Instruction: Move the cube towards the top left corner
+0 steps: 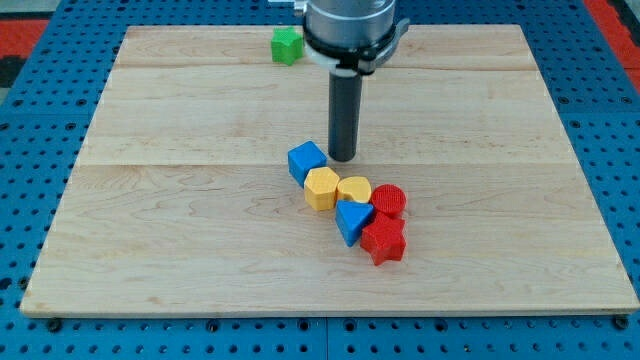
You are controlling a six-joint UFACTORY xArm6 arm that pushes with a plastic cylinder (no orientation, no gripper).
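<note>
A blue cube [306, 161] lies near the middle of the wooden board [150, 200], at the upper left end of a cluster of blocks. My tip [343, 158] is down on the board just to the right of the blue cube, very close to it or touching it. Below the cube sit a yellow hexagonal block [321, 187] and a yellow rounded block [354, 189]. A blue triangular block [351, 219], a red cylinder [389, 201] and a red star-shaped block [383, 241] follow toward the lower right.
A green block [287, 45] sits alone near the view's top edge of the board, left of the arm's body [350, 30]. The board lies on a blue perforated table [40, 100].
</note>
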